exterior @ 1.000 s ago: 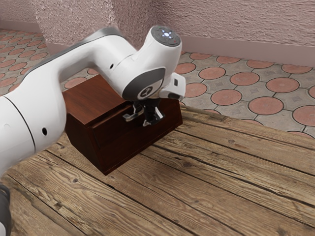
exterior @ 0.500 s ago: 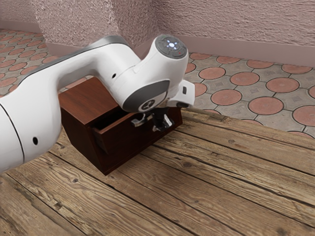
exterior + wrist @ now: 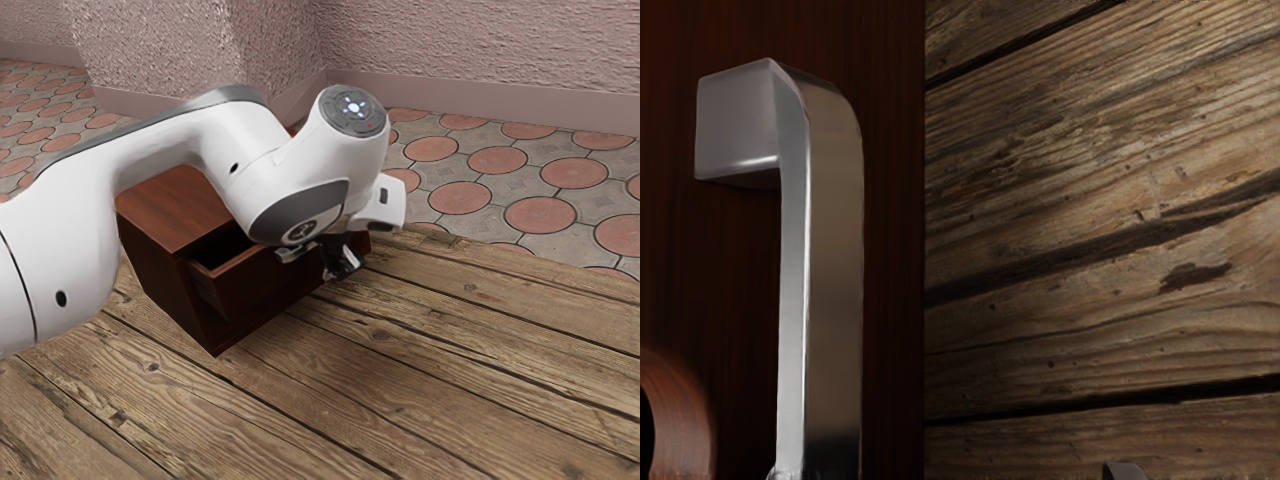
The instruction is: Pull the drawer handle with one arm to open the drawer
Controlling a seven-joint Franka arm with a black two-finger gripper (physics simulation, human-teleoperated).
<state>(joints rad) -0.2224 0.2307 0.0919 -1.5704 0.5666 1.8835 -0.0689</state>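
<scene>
Exterior view: we saw a dark wooden cabinet (image 3: 175, 205) sitting on the plank worktop (image 3: 450, 350), close to the worktop's far edge and toward the exterior view's left. Its drawer (image 3: 255, 275) stood partly pulled out, with a dark gap showing between the drawer front and the cabinet's top panel. The white arm (image 3: 150, 190) came in from the exterior view's left and bent down over the cabinet. It put the black claw (image 3: 340, 262) at the drawer front, just beside the silver handle (image 3: 290, 252). The claw was at the handle, but the arm's wrist covered much of it. We could not tell whether the claw was clenched on the handle or loose around it. Beyond the worktop's far edge lay a floor of round reddish tiles (image 3: 540, 215), with a rough pinkish wall (image 3: 480, 40) behind it.

In the wrist view, the handle (image 3: 820, 280) showed as a brushed metal bar with a squared bend at one end. It stood off the dark drawer front (image 3: 890, 200). Beside the drawer front ran the weathered planks of the worktop (image 3: 1090, 200), with dark seams between them. A rounded reddish-brown shape (image 3: 670, 420) sat next to the handle's near end, and we could not make out what it was.
</scene>
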